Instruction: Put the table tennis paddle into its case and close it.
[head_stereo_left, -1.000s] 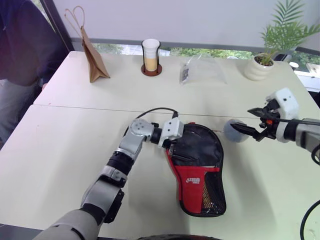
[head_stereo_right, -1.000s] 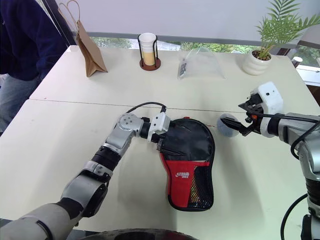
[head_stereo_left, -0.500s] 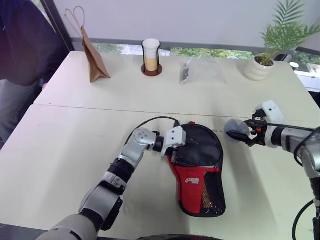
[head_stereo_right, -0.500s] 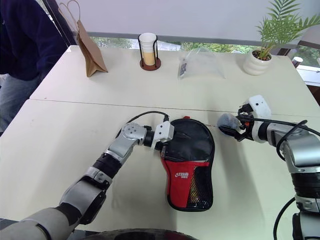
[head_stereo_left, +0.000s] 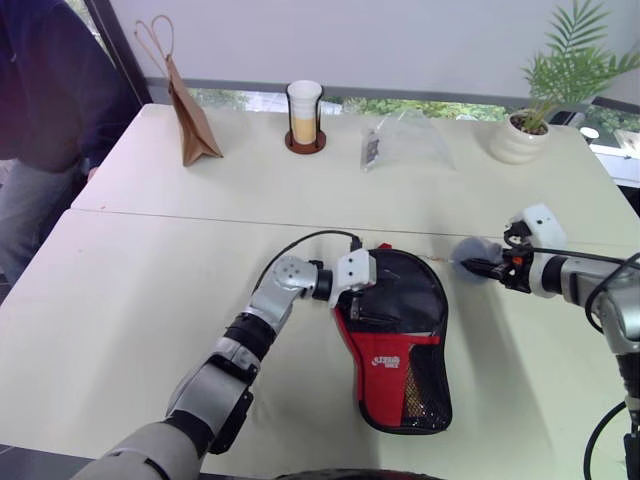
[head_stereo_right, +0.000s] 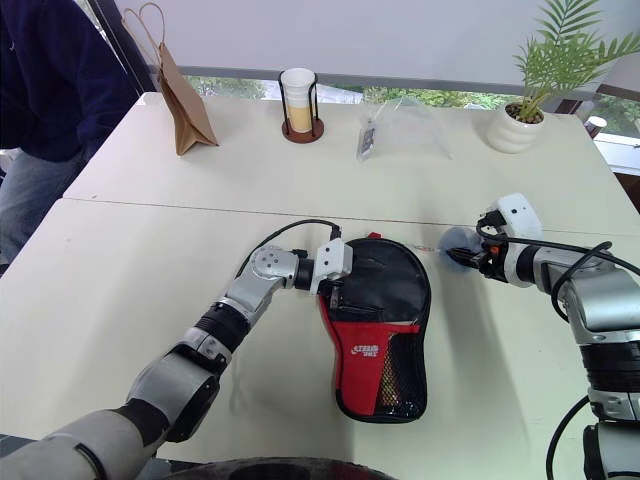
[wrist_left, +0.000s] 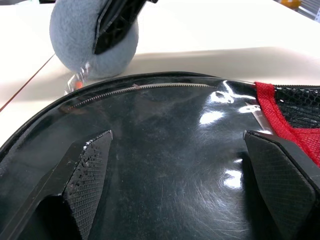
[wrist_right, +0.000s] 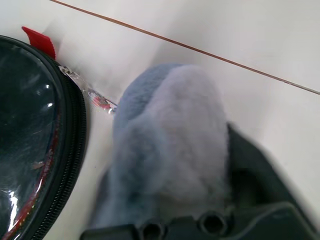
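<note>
With the left tool (head_stereo_left: 372, 310) spread wide, pinning the paddle-shaped black fabric case (head_stereo_left: 400, 340) on the white desk (head_stereo_left: 130, 290), the right tool (head_stereo_right: 466, 259), clenched on the grey fluffy pompom zip pull (head_stereo_right: 458, 243), should draw steadily along the zip.

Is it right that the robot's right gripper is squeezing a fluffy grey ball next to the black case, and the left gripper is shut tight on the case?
Not quite. The right gripper is squeezing the grey ball beside the case, but the left gripper is open: in the left wrist view its fingers stand wide apart over the case's shiny black face.
</note>
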